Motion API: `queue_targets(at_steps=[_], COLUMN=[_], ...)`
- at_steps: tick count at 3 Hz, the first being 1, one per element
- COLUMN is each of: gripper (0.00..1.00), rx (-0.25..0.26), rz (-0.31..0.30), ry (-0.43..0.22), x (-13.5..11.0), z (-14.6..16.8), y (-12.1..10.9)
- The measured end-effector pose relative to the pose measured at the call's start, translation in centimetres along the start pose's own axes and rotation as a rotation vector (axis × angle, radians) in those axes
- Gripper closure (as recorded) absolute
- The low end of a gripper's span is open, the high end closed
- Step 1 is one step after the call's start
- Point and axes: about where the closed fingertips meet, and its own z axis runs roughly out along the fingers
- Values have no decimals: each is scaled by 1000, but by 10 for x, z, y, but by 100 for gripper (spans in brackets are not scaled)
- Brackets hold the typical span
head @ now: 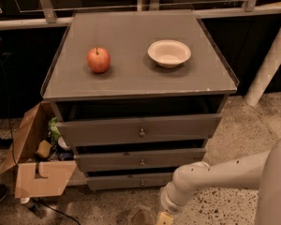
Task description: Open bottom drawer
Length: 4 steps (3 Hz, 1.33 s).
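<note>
The grey cabinet (pixel 140 78) has three drawer fronts. The bottom drawer (pixel 117 182) is the narrowest and lowest, with a small brass knob (pixel 142 182) at its centre. Its front sits set back under the middle drawer (pixel 107 161). My white arm (pixel 215 179) reaches in from the right. My gripper (pixel 164 218) hangs low at the bottom edge of the view, mostly cut off. It is below and slightly right of the bottom drawer's knob, apart from it.
A red apple (pixel 99 60) and a white bowl (pixel 169 53) sit on the cabinet top. An open cardboard box (pixel 35 172) with clutter stands on the floor to the left. A white post (pixel 271 60) leans at the right. The floor is speckled stone.
</note>
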Motion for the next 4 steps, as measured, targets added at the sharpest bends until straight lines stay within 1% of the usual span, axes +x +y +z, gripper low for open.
queue_targets(at_steps=[1, 2, 3, 4], gripper=[0, 0, 0, 0], rx=[73, 102, 108, 89], rz=[84, 132, 136, 145], ry=[3, 3, -1, -18], x=[6, 9, 8, 5], z=[28, 40, 40, 49], y=[-12, -23, -25, -24])
